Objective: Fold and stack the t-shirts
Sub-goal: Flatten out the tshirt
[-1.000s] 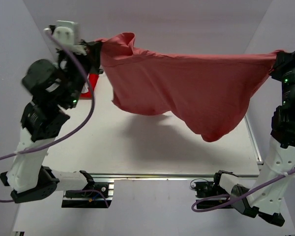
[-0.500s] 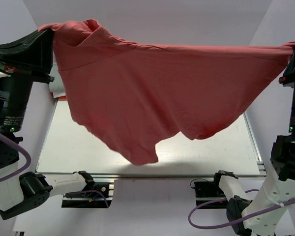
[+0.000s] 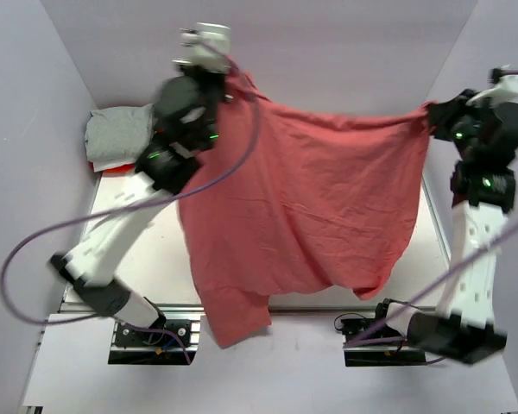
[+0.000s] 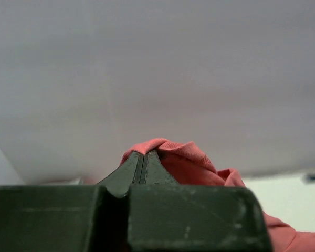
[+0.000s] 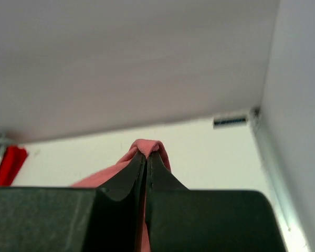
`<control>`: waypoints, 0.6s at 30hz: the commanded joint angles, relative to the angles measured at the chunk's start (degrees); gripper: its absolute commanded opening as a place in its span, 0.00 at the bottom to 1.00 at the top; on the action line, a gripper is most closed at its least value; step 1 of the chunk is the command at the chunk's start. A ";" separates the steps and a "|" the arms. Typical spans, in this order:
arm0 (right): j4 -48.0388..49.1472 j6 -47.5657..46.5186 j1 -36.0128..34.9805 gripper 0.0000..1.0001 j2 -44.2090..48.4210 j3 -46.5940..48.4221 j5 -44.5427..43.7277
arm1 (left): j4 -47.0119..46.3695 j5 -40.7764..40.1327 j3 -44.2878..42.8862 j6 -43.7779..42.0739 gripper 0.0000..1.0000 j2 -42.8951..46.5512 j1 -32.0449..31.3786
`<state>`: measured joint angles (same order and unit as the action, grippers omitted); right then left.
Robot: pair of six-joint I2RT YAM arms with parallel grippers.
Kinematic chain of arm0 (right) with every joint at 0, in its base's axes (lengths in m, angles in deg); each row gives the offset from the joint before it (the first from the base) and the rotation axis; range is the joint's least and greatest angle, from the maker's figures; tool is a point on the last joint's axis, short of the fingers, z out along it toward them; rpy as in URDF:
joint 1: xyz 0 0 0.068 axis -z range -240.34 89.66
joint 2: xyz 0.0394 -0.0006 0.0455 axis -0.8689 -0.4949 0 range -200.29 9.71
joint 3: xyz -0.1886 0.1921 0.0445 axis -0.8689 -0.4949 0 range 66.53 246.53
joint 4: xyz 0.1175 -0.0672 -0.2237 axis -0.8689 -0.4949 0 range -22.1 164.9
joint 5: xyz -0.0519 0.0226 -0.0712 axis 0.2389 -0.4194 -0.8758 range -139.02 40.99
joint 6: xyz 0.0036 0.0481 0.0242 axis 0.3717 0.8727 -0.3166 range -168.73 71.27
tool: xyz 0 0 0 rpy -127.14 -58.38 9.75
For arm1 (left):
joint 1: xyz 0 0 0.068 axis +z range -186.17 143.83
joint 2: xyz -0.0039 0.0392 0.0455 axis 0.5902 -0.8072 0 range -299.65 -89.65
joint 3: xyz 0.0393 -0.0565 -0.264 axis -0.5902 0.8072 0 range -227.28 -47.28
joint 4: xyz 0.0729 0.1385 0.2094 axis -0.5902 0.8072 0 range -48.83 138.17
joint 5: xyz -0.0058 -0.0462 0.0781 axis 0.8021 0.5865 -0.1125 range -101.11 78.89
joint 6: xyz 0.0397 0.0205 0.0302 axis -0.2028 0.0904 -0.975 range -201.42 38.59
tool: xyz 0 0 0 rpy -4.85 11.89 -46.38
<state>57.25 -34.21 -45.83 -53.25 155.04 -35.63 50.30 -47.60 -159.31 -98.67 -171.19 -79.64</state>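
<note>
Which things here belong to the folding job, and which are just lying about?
Job: pink t-shirt, pinched by left gripper and right gripper; grey t-shirt atop red t-shirt.
Just there: purple cables; table.

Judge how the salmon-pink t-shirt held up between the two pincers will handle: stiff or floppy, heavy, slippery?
Likely very floppy: the salmon-pink t-shirt sags and wrinkles between the left pincer and right pincer, with one lower corner dangling. Probably light, since two small pinches of cloth carry all of it. Probably not slippery, as both shut pincers grip only bunched fabric.
</note>
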 commanded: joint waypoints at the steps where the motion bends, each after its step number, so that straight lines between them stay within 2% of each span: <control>1: 5.08 2.44 0.00 0.00 -5.76 -4.30 7.61 | -1.48 -7.02 1.81 0.90 0.00 -7.04 2.94; 5: 3.33 0.87 -0.35 0.00 -16.46 0.51 10.43 | 1.93 -2.73 -4.76 5.12 0.00 -16.97 9.51; 6: 2.45 0.68 -0.35 0.00 -19.63 2.09 10.26 | 2.91 -2.10 -7.65 6.17 0.00 -22.12 10.75; 7: 0.70 -0.10 -0.35 0.00 -22.79 8.20 9.82 | 4.05 -1.57 -16.03 6.18 0.00 -25.13 11.81; 9: -1.06 -0.81 -0.44 0.00 -25.62 13.50 9.12 | 7.38 1.85 -26.87 7.67 0.00 -31.11 14.70; 10: -2.81 -0.90 -0.35 0.00 -29.72 21.88 8.94 | 7.40 3.17 -35.45 7.68 0.00 -35.05 15.42; 11: -3.44 -0.99 -0.53 0.00 -30.81 24.75 8.94 | 5.48 6.66 -36.76 7.68 0.00 -35.09 16.03; 12: -3.79 -0.03 -0.44 0.00 -31.95 30.00 8.94 | -0.63 7.74 -36.07 7.68 0.00 -33.88 16.56; 15: -3.54 1.20 -0.26 0.00 -35.04 38.99 9.20 | -8.13 16.35 -28.70 7.60 0.00 -26.50 17.10; 16: -2.23 1.21 -0.26 0.00 -34.43 39.37 9.46 | -8.68 17.32 -28.69 7.59 0.00 -25.35 17.10; 18: 1.27 1.73 -0.26 0.00 -31.54 33.68 10.77 | -7.38 16.81 -29.21 7.59 0.00 -23.15 17.10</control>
<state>53.22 -33.55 -46.27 -89.33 189.49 -26.97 50.85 -35.62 -186.81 -91.46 -205.24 -61.52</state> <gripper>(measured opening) 0.011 0.028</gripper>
